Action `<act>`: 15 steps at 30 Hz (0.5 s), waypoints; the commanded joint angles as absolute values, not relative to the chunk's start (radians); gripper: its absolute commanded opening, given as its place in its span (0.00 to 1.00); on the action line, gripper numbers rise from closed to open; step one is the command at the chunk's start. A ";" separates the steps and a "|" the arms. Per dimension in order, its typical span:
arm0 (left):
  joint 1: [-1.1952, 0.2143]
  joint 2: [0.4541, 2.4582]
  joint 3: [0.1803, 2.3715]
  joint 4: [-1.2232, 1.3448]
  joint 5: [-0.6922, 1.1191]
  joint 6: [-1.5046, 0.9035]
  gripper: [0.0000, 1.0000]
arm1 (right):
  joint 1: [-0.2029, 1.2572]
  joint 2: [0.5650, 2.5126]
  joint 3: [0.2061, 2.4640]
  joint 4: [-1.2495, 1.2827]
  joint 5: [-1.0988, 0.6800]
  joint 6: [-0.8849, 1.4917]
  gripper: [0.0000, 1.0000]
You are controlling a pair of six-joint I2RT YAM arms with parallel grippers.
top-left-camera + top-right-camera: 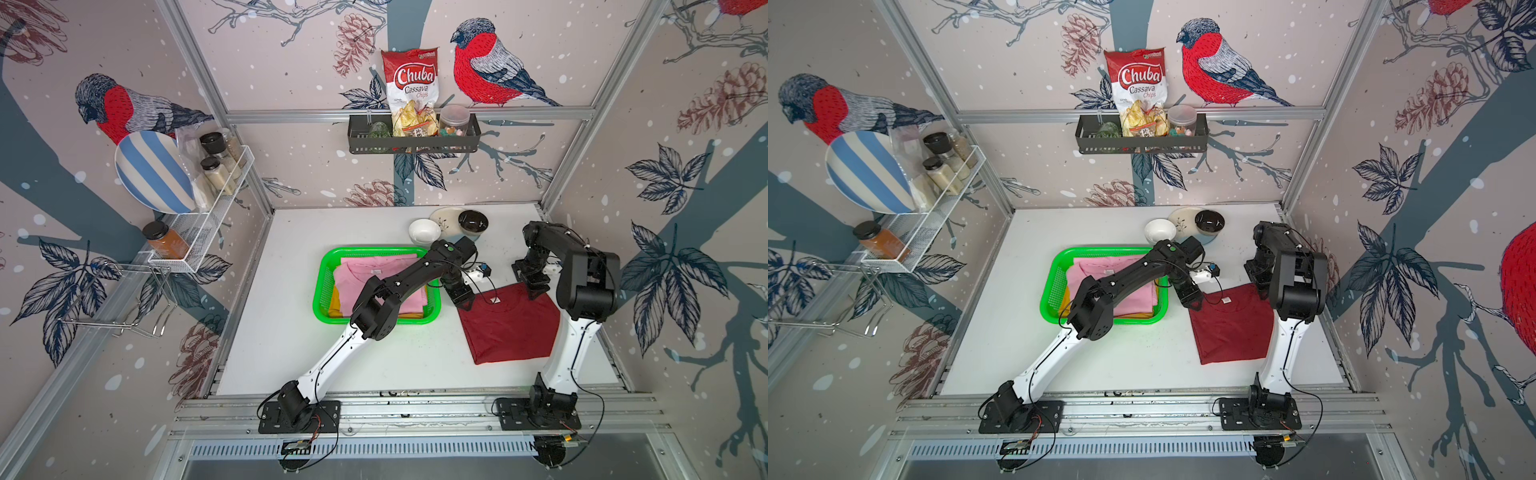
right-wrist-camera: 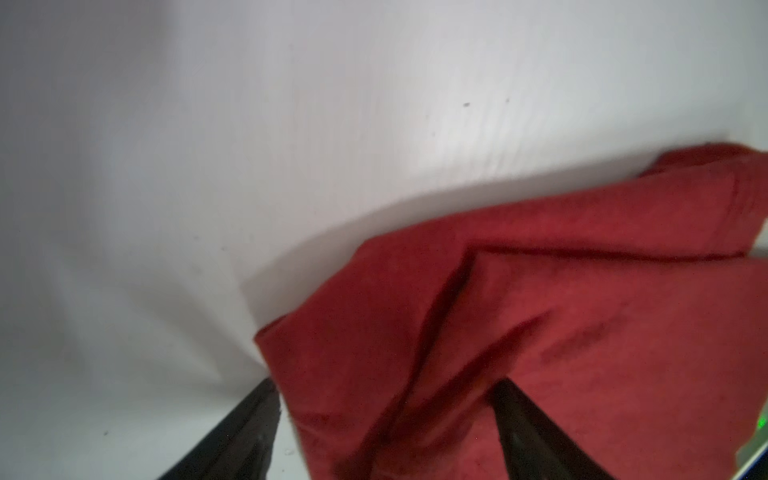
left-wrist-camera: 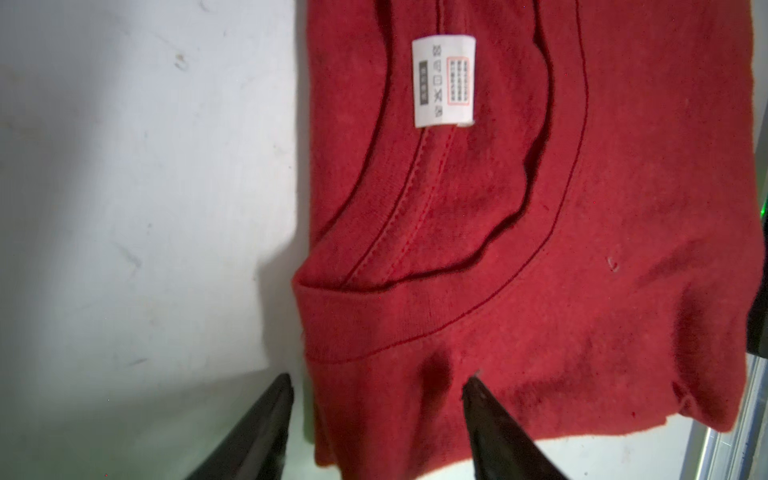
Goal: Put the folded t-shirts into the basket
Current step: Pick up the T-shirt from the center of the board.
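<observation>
Now, in both top views: red shirt (image 1: 511,328) mostly flat on the white tabletop (image 1: 291,353), right of the middle, folded in a rough square, small white label (image 3: 444,81) at the neck. Not yet in the basket (image 1: 322,291). Green basket just left of the middle, apart from the red shirt. Inside it: pink shirt (image 1: 353,274) on top, yellow shirt (image 1: 334,305) under it, peeking out at the lower left edge. Left arm (image 1: 399,286) lying across the basket, hiding part of the pink shirt. Left gripper (image 1: 463,301) down at the upper left corner of the red shirt, right gripper (image 1: 534,291) down at the upper right corner. In the left wrist view: black fingers (image 3: 266,424) apart, shirt edge between them, one over the cloth, one over bare tabletop. In the right wrist view: fingers apart too, a bunched-up shirt corner between them. Farther up the tabletop, above the basket and to the right: white bowl (image 1: 424,230), black bowl (image 1: 473,222), plate (image 1: 446,214), close together.
</observation>
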State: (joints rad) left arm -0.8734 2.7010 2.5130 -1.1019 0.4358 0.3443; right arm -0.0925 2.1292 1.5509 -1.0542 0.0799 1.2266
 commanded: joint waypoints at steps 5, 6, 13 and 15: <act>-0.893 2.776 2.461 -1.299 0.357 0.341 0.57 | -0.103 2.155 1.489 -1.059 0.090 1.225 0.41; -0.893 2.775 2.461 -1.300 0.359 0.348 0.56 | -0.102 2.146 1.489 -1.059 0.089 1.222 0.36; -0.894 2.777 2.462 -1.309 0.386 0.385 0.43 | -0.115 2.057 1.484 -1.062 0.050 1.186 0.12; -0.894 2.782 2.465 -1.314 0.389 0.394 0.36 | -0.115 2.029 1.481 -1.064 0.038 1.176 0.07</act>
